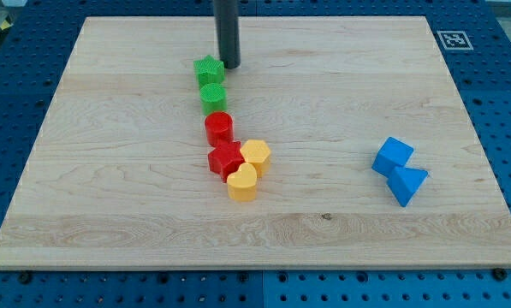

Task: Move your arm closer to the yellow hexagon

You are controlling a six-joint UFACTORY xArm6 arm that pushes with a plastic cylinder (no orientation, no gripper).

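Observation:
The yellow hexagon (256, 155) lies near the board's middle, touching a red star-shaped block (225, 160) on its left and a yellow heart-like block (242, 182) below it. A red cylinder (219, 127) sits just above them. Above that stand a green cylinder (213, 97) and a green star-shaped block (209, 70). My tip (229, 64) is at the view's top, just right of the green star, well above the yellow hexagon.
A blue cube (394, 156) and a blue triangular block (407, 184) touch each other at the view's right. The wooden board (109, 188) lies on a blue perforated table. A printed marker (451, 39) sits at the board's top right corner.

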